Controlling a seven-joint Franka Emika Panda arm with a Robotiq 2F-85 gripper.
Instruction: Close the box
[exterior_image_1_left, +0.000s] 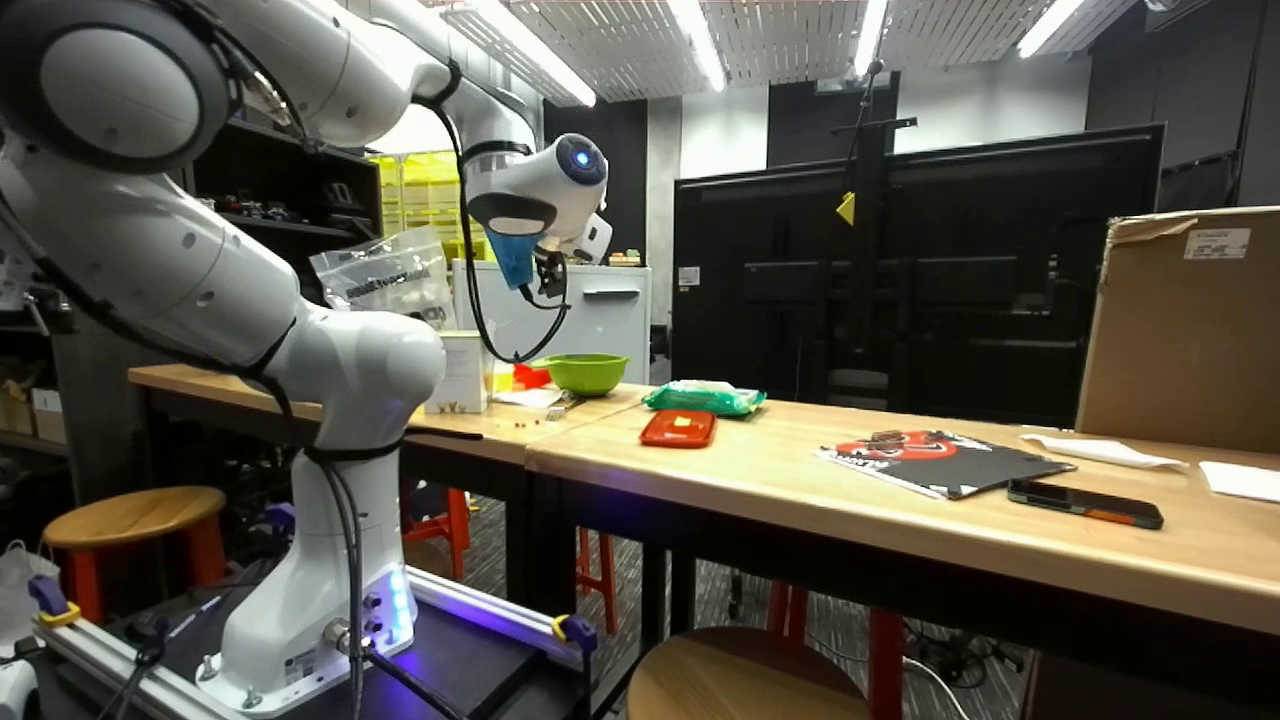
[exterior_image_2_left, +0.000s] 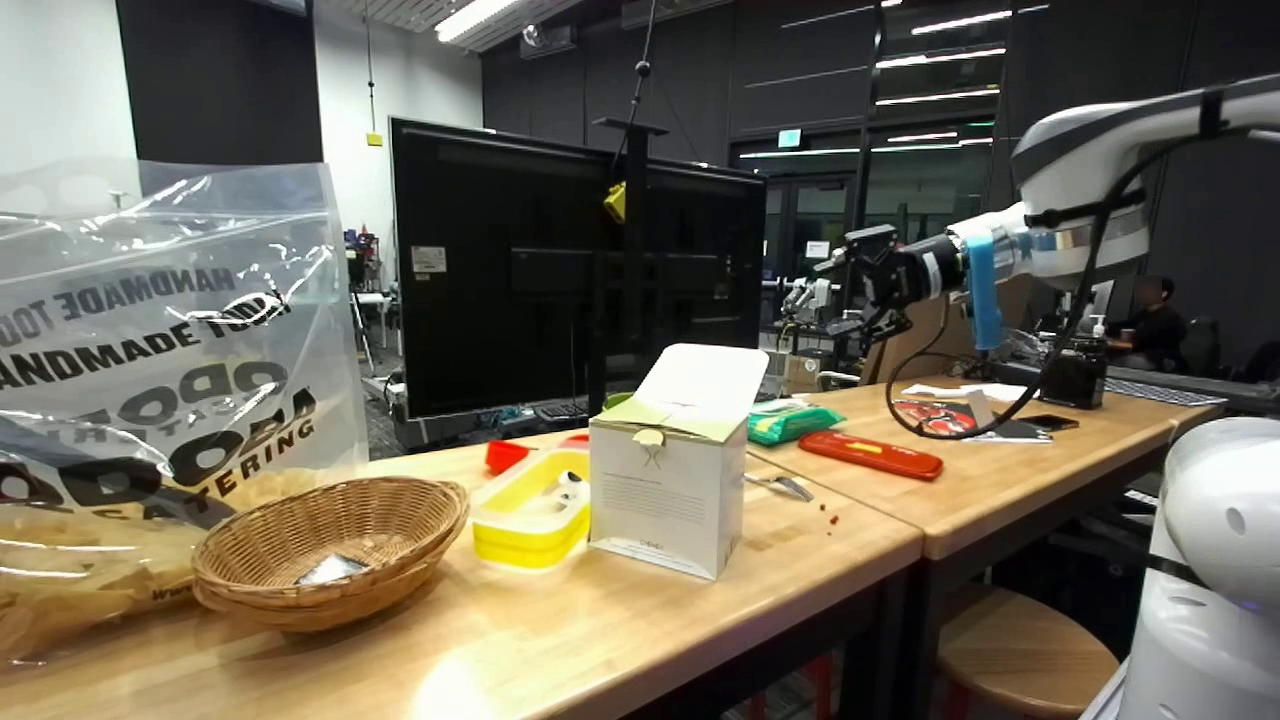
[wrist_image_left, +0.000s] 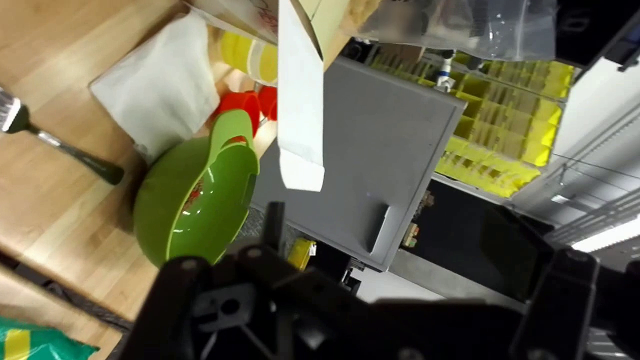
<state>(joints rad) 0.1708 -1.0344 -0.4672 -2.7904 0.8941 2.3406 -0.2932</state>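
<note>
The box is a small white carton (exterior_image_2_left: 655, 495) standing upright on the wooden table in an exterior view. Its white lid (exterior_image_2_left: 705, 385) is raised and leans back, with a pale green top partly folded below it. The box also shows in an exterior view (exterior_image_1_left: 462, 375), partly behind the arm. In the wrist view the box's white flap (wrist_image_left: 300, 100) hangs at the top centre. My gripper (exterior_image_2_left: 845, 293) is open and empty, in the air above table height and well apart from the box. It also shows in an exterior view (exterior_image_1_left: 550, 272). Its dark fingers (wrist_image_left: 410, 240) stand wide apart in the wrist view.
A green bowl (wrist_image_left: 200, 205), yellow container (exterior_image_2_left: 530, 545), wicker basket (exterior_image_2_left: 330, 600) and clear plastic bag (exterior_image_2_left: 150, 400) are around the box. A fork (exterior_image_2_left: 785, 485), red case (exterior_image_2_left: 870, 455) and green packet (exterior_image_2_left: 795, 422) lie nearby. A large screen (exterior_image_2_left: 500, 270) stands behind.
</note>
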